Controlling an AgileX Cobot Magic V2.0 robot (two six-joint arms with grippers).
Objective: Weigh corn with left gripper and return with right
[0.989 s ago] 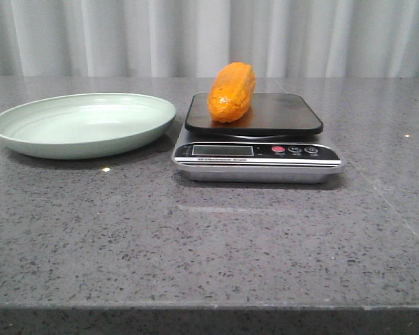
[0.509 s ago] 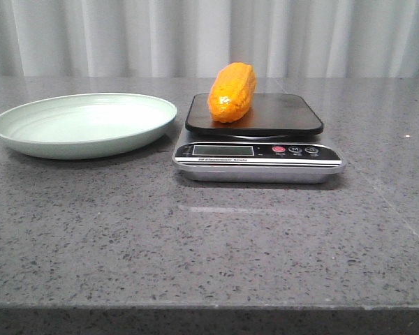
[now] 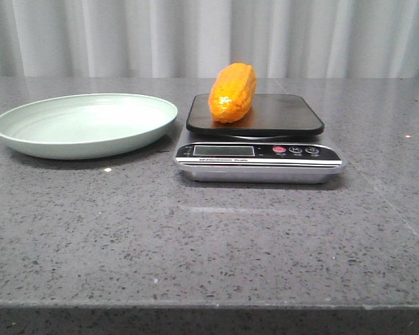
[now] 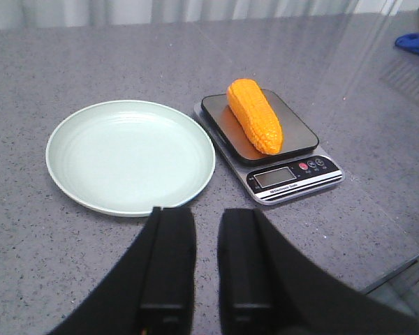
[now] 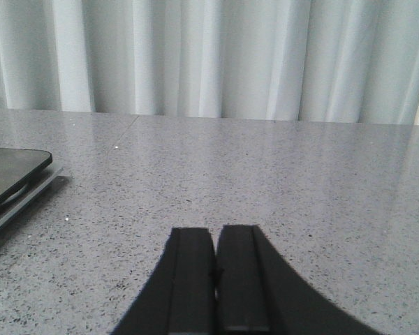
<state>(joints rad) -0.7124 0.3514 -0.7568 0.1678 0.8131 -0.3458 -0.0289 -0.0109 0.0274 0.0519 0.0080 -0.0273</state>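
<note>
Weighing stage. The corn (image 3: 232,92) lies lengthwise on the black platform of the scale (image 3: 258,150), toward the platform's left side, free of both arms so that only its own weight bears on the platform; the display cannot be read. The pale green plate (image 3: 84,125) sits empty just left of the scale on the grey speckled surface (image 3: 209,237), presumably the place to which the cob is to be returned. The left gripper (image 4: 204,265) hangs well back from both objects, its fingers slightly apart and holding nothing. The right gripper (image 5: 215,279) is off to the scale's right, fingers pressed together and empty. The corn is short, stubby and orange-yellow, with glossy kernel rows and one tapered end.
</note>
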